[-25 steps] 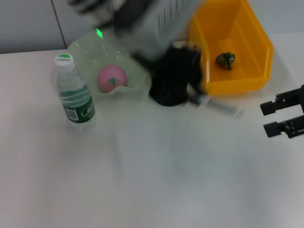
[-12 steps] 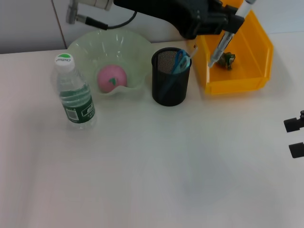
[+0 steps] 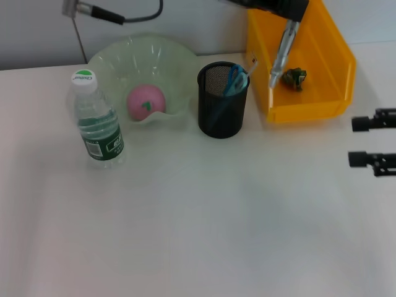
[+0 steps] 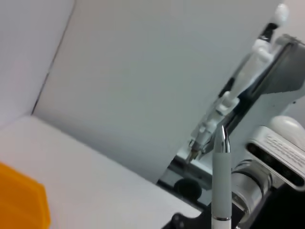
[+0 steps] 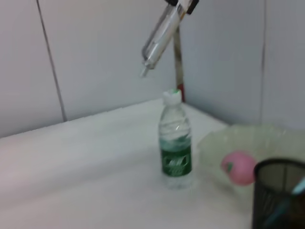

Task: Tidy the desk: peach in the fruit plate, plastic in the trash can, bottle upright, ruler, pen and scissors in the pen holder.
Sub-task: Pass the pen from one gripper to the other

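A grey pen (image 3: 280, 54) hangs clicker end down from my left gripper (image 3: 291, 13), which is shut on its middle at the back of the table. The clicker end hovers over the near left corner of the yellow trash can (image 3: 322, 99), just right of the black mesh pen holder (image 3: 221, 108). Blue scissors (image 3: 235, 79) stand in the holder. The peach (image 3: 146, 101) lies in the green fruit plate (image 3: 124, 59). Crumpled plastic (image 3: 293, 77) lies in the trash can. The bottle (image 3: 96, 120) stands upright. I cannot make out the ruler. My right gripper (image 3: 364, 141) is open at the right edge.
The right wrist view shows the bottle (image 5: 176, 143), the peach (image 5: 237, 167), the holder's rim (image 5: 279, 167) and the hanging pen (image 5: 162, 31). The left wrist view shows the pen's shaft (image 4: 220, 186) against parts of the robot. Bare white tabletop (image 3: 204, 223) fills the front.
My left arm has lifted up and back with the pen, which now hangs steeper over the bin's corner. My right gripper has moved farther back and inward along the right edge.
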